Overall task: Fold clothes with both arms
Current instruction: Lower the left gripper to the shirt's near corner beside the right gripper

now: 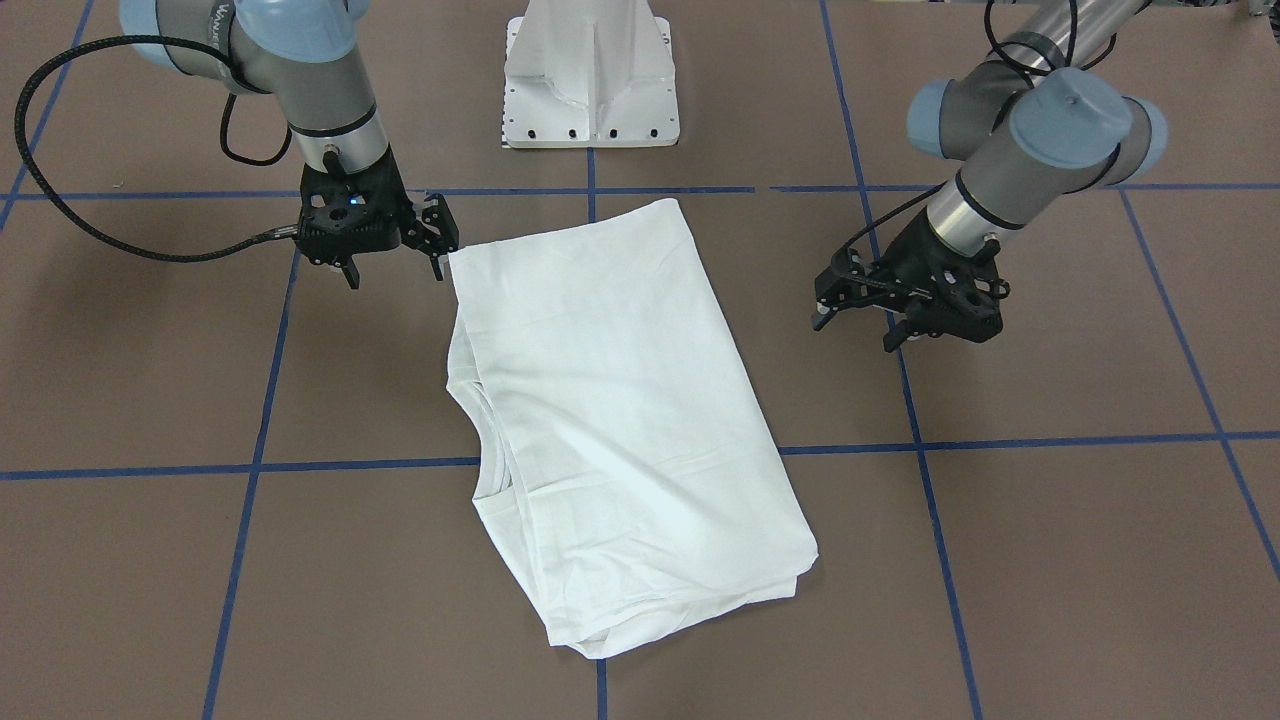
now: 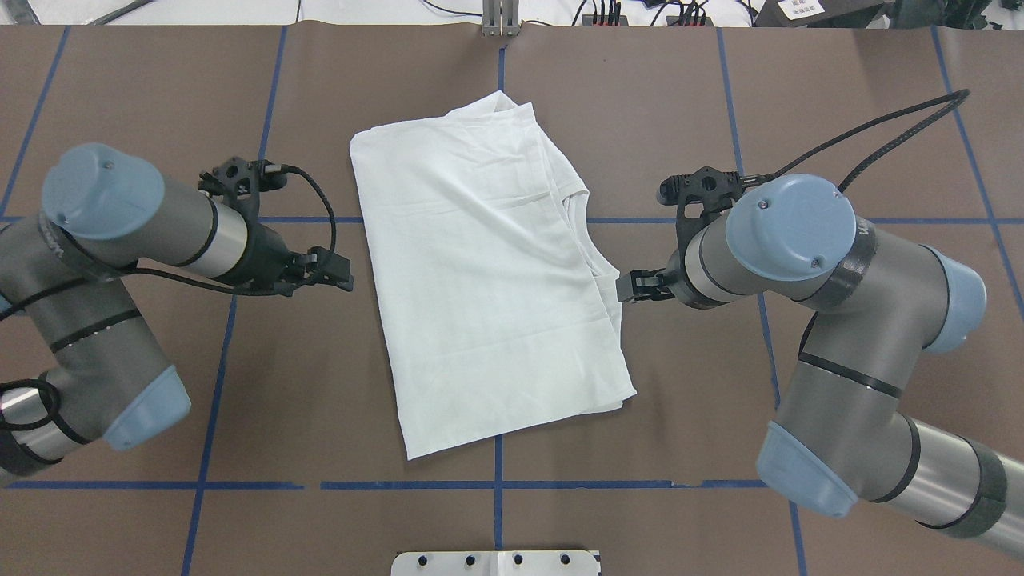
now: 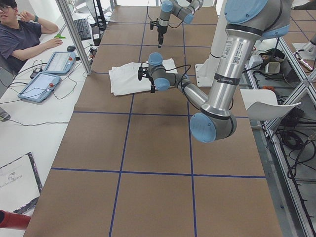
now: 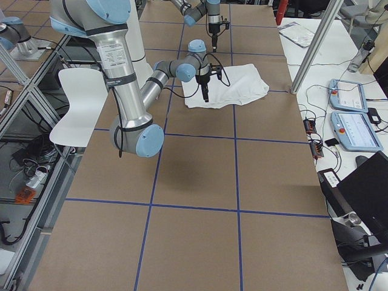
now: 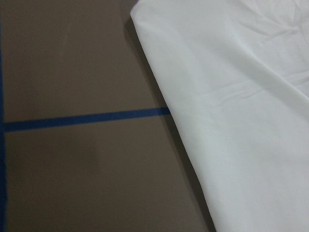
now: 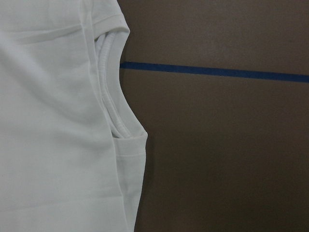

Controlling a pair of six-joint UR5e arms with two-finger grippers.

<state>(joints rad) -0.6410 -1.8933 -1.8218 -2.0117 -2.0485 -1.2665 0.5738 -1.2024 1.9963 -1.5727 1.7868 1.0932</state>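
Note:
The clothes are one white shirt [image 1: 620, 400] folded into a long panel, lying flat and slightly askew on the brown table [image 1: 1050, 560]. Its ribbed collar [image 6: 108, 96] shows at the edge facing my right arm. My right gripper [image 1: 393, 275] hangs open just beside the shirt's collar edge, with nothing between its fingers. Over bare table on the other side of the shirt [image 2: 480, 280], a short gap from its edge, my left gripper [image 1: 855, 332] is open and empty. The left wrist view shows only the shirt's straight edge [image 5: 241, 96] and table. No printed text shows on the shirt.
The white pedestal base [image 1: 590, 80] stands at the robot's side of the table. Blue tape lines [image 2: 496, 484] grid the brown surface. A person [image 3: 19, 34] sits at a side desk with control tablets [image 3: 49, 74]. A white part of the robot's stand shows beside the table.

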